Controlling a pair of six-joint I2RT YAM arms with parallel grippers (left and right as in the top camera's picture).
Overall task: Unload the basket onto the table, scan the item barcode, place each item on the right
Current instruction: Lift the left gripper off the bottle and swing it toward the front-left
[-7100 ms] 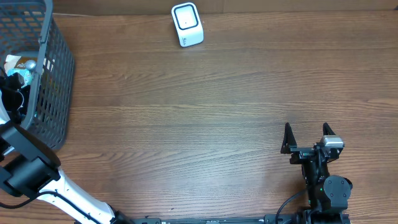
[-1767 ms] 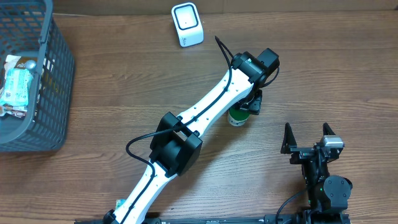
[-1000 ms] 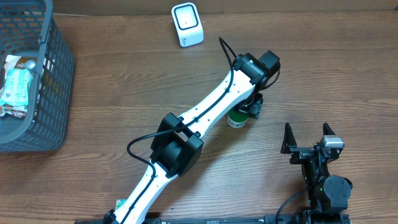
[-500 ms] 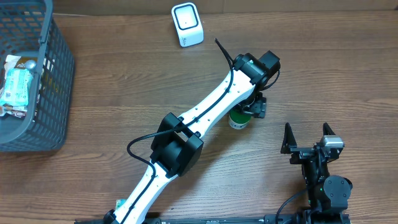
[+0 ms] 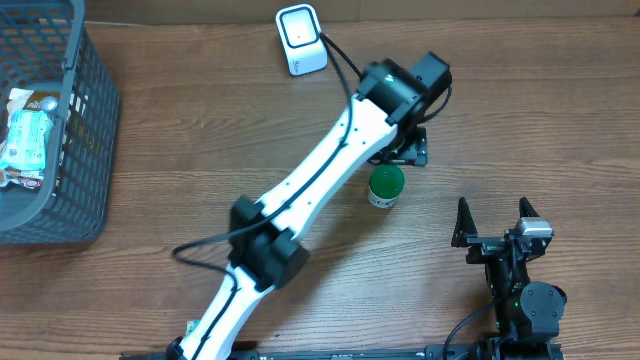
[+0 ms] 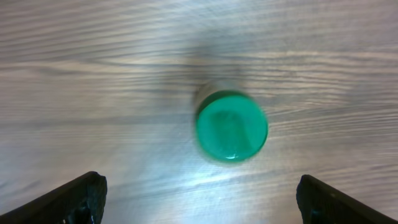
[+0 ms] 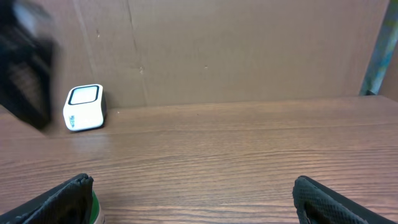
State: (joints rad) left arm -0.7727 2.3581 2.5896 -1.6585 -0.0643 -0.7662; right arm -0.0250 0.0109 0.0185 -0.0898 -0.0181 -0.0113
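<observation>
Left tool [image 6: 202, 196], spread wide and empty, hangs over the jar [image 6: 231, 126], which we judge stands upright on the counter [image 5: 200, 150] before the scanner [image 5: 301, 40] awaiting a barcode-showing grip; right tool [image 5: 492, 222] likewise open, empty.

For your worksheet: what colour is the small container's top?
Green; the top shows best in the left wrist view.

Bottle [image 5: 386, 186] on table [image 5: 200, 150] before scanner [image 5: 301, 39]
</observation>
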